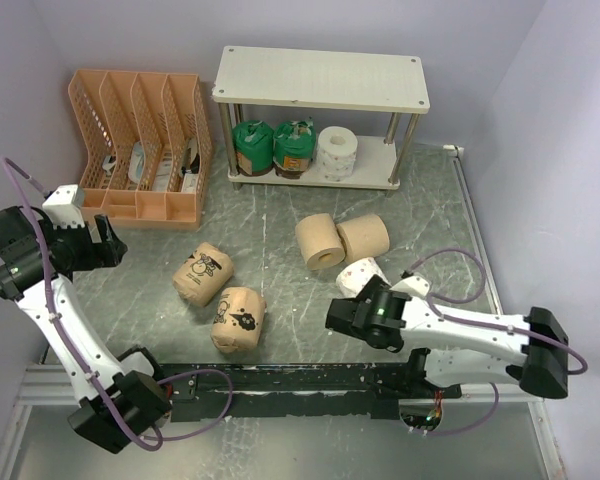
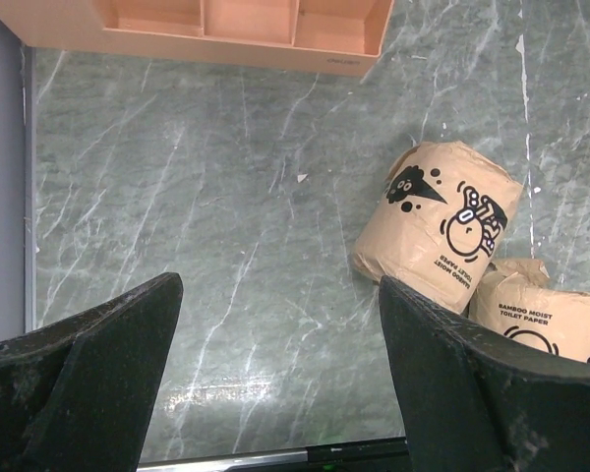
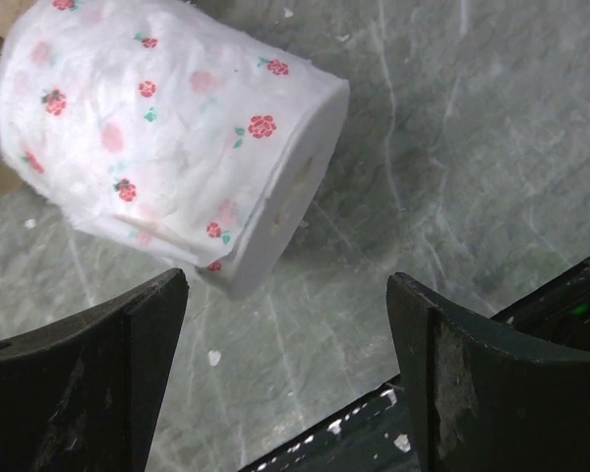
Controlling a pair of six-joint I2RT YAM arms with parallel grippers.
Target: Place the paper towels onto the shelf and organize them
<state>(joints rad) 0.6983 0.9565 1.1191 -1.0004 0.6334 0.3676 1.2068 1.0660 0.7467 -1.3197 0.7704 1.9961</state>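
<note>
The shelf [image 1: 320, 80] stands at the back; its lower board holds two green-topped brown paper towels [image 1: 250, 147] [image 1: 292, 148] and a white dotted one [image 1: 337, 152]. On the table lie two plain tan rolls [image 1: 320, 241] [image 1: 365, 237], a white rose-dotted roll [image 1: 360, 274] [image 3: 167, 138] and two tan printed rolls [image 1: 202, 272] [image 1: 238, 318] [image 2: 438, 226]. My right gripper [image 1: 333, 317] [image 3: 285, 374] is open just short of the white roll, which lies on its side and is not between the fingers. My left gripper [image 1: 115, 246] [image 2: 280, 383] hangs open over bare table, left of the printed rolls.
An orange slotted file organizer [image 1: 145, 145] [image 2: 226, 25] stands left of the shelf, close to my left gripper. A black rail [image 1: 280, 385] runs along the table's near edge between the arm bases. Purple walls close in the table on three sides.
</note>
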